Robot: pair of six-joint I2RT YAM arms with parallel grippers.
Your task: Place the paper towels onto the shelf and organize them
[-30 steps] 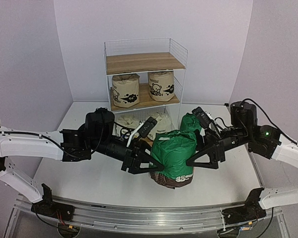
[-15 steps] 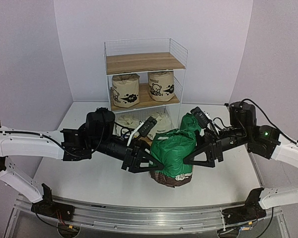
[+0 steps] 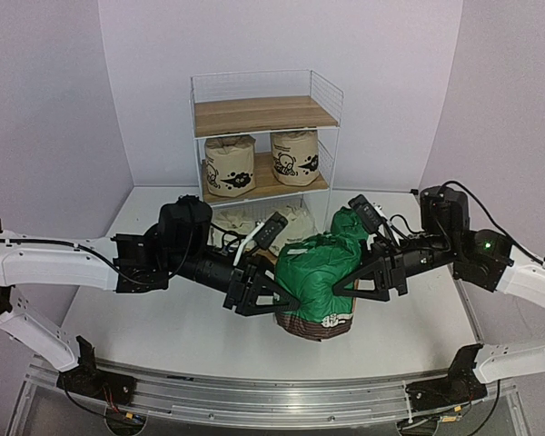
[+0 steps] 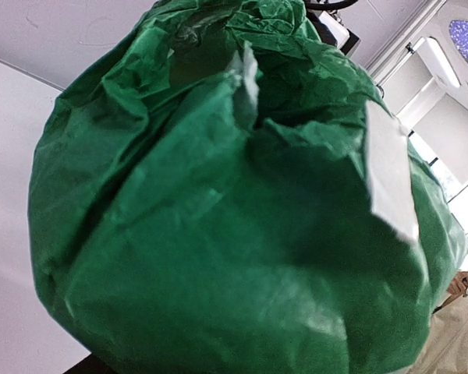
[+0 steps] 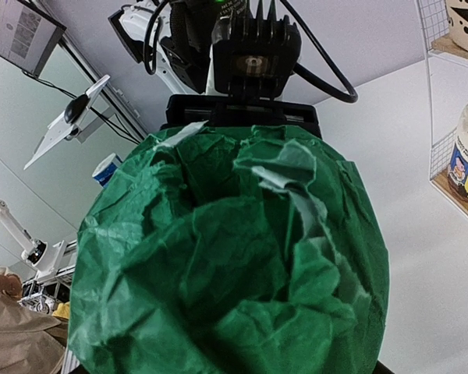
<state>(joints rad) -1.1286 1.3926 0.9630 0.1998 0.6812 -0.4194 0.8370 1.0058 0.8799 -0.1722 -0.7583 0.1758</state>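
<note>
A green paper towel roll (image 3: 316,272) hangs tilted over the table's middle, its brown-printed base (image 3: 313,329) turned toward the near edge. My left gripper (image 3: 262,292) rests against its left side. My right gripper (image 3: 352,283) sits against its right side; its fingers straddle the wrapper, and I cannot see whether they press it. The same roll fills the left wrist view (image 4: 234,202) and the right wrist view (image 5: 226,265), hiding both sets of fingers. A second green roll (image 3: 348,223) stands behind. The shelf (image 3: 265,136) holds two beige rolls (image 3: 230,165) (image 3: 295,156) on its middle board and white rolls (image 3: 239,222) at the bottom.
The shelf's top board (image 3: 263,114) carries nothing. The white table (image 3: 154,318) extends to the left and the near edge. The left arm's body (image 3: 182,241) lies in front of the shelf's lower left. A metal rail (image 3: 254,400) runs along the near edge.
The right gripper has barely moved and its jaws have narrowed. The roll has tipped slightly toward the left. The left arm has barely moved.
</note>
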